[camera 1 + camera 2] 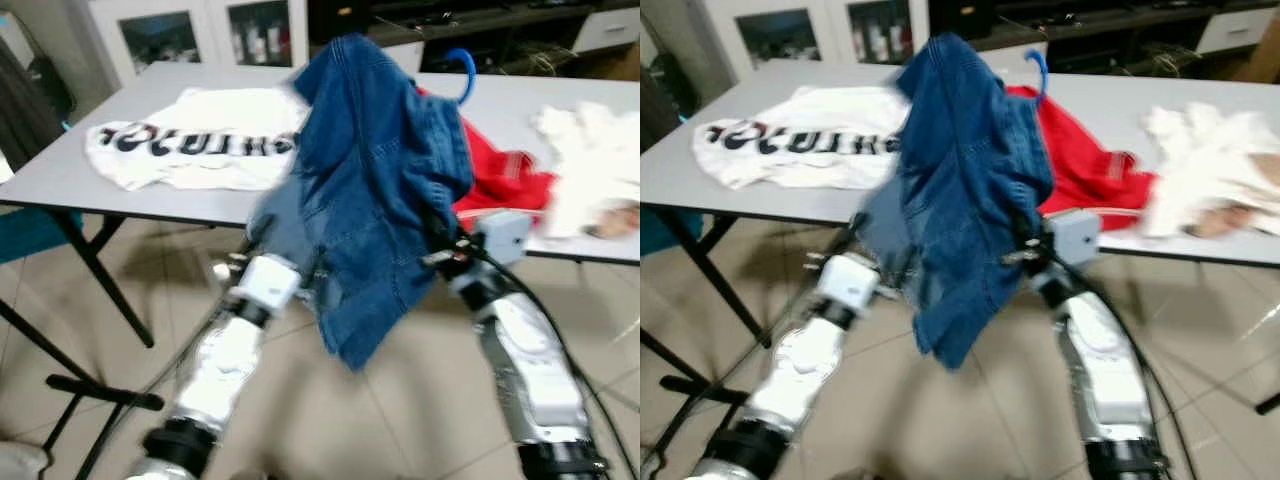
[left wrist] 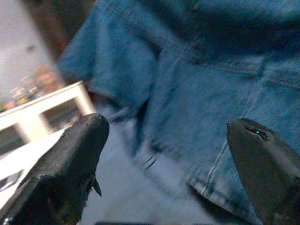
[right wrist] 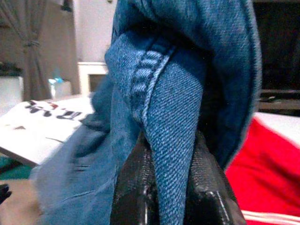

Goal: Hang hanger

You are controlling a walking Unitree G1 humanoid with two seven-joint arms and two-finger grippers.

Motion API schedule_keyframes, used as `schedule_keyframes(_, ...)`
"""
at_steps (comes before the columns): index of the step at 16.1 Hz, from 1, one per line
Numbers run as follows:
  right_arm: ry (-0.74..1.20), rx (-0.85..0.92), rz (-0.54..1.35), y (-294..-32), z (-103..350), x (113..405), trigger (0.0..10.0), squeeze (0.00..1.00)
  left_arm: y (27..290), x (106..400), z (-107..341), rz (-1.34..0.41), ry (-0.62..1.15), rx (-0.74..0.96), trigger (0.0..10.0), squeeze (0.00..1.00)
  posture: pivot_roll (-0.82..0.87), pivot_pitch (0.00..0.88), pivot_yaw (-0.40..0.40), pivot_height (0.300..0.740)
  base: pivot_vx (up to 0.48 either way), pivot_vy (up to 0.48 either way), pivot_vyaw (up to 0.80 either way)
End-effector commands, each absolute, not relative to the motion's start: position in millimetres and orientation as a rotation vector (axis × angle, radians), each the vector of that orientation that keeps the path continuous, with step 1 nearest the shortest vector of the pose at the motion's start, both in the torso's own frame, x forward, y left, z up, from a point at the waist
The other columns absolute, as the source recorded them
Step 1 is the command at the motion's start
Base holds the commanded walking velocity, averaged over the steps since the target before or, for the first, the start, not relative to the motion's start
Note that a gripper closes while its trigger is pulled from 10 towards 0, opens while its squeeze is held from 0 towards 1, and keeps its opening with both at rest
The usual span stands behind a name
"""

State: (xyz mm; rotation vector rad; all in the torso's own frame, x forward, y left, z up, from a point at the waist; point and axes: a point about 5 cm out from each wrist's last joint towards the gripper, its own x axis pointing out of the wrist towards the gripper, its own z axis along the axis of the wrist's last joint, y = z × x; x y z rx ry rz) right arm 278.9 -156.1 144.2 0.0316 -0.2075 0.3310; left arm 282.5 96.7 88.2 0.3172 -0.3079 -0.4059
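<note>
Right gripper (image 3: 176, 197) was pinched shut on a fold of the denim garment (image 1: 375, 190), held up off the table (image 1: 60, 180). Left gripper (image 2: 164, 164) gaped wide, empty, just beside the denim. Blue hanger hook (image 1: 462, 70) poked out at 1 o'clock of the garment. Risk: denim sliding off the hanger, grip being on cloth only. No containers.

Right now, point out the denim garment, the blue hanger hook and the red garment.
denim garment (image 1: 375, 190): left eye view, middle of the hanging cloth.
blue hanger hook (image 1: 466, 70): left eye view, curve of the hook.
red garment (image 1: 1080, 160): right eye view, flat part on the table.
</note>
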Motion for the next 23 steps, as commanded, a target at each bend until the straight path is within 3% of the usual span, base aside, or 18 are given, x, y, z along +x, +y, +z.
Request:
schedule_keyframes(1, -0.266, 0.038, 0.344, -152.0, 156.1, 280.0, 10.0, 0.00, 105.4, 285.4, 91.3, -0.392, -0.312, 0.344, 10.0, 0.00, -0.06, 0.000, 0.053, 0.740, 0.000, -0.409, 0.00)
schedule_keyframes(23, -0.262, 0.046, 0.340, -150.6, 154.9, 279.2, 10.0, 0.00, 102.0, 283.0, 90.3, -0.410, -0.308, 0.349, 10.0, 0.00, -0.06, 0.000, 0.053, 0.740, 0.000, -0.388, 0.00)
